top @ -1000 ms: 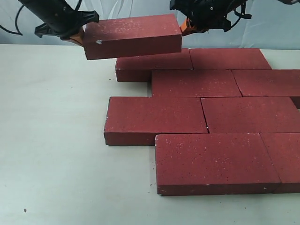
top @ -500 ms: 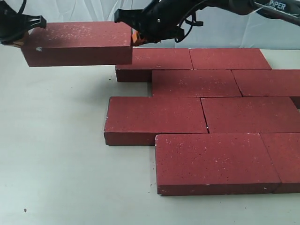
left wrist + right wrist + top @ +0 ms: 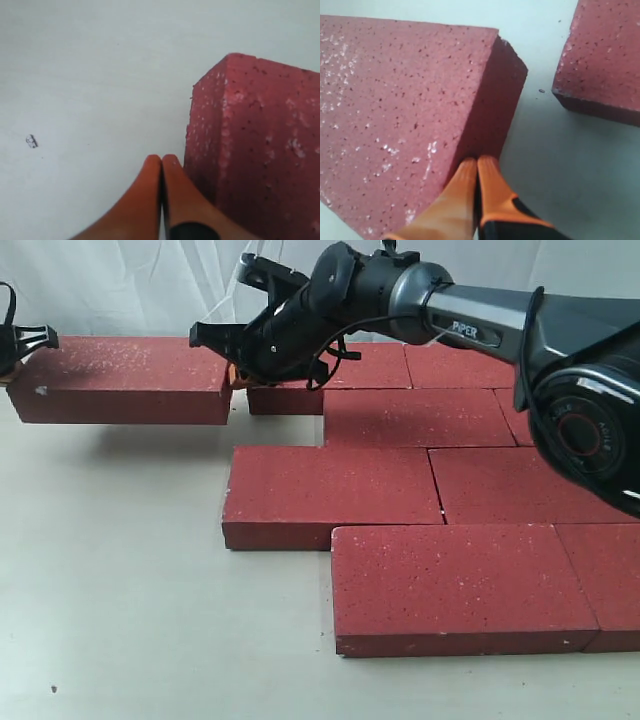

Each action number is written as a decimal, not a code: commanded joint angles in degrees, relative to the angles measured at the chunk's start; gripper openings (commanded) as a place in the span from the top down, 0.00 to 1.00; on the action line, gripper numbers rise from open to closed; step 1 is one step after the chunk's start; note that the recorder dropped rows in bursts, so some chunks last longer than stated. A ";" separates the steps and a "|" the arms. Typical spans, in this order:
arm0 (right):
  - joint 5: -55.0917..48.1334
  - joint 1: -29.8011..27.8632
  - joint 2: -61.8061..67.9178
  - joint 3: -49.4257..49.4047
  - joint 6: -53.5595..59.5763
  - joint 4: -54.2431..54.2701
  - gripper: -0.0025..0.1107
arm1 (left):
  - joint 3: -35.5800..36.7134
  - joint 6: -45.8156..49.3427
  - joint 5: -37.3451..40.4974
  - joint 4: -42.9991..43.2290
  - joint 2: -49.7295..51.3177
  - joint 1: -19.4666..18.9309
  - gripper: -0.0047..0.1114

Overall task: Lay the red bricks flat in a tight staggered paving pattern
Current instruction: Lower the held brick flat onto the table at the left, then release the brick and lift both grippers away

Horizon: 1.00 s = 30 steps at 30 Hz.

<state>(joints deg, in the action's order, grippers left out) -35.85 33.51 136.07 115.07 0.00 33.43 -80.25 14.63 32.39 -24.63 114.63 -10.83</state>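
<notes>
Brick (image 3: 120, 380) shifted left, lower, end-clamped btwn L fingers (image 3: 142, 200), R fingers (image 3: 462, 195)

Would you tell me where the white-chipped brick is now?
Exterior view, far left: the chipped brick is between the left gripper and right gripper, left of the paved bricks.

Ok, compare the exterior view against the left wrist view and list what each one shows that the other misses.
Exterior only: the laid bricks in staggered rows, the right end effector pressed against one end of the carried brick, and that brick's white chip. Left wrist only: the left end effector close up, its orange fingers shut together against the brick's other end. Both: the carried brick's speckled surface and the pale table.
</notes>
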 commanded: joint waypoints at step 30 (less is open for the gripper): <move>-5.53 2.45 1.27 1.85 -16.68 -21.26 0.98 | 0.57 -0.94 1.61 -5.37 6.21 -4.49 0.96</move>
<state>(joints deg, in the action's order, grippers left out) -39.71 36.02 139.72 116.54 -15.34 15.33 -79.90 14.04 32.90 -29.16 120.98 -15.10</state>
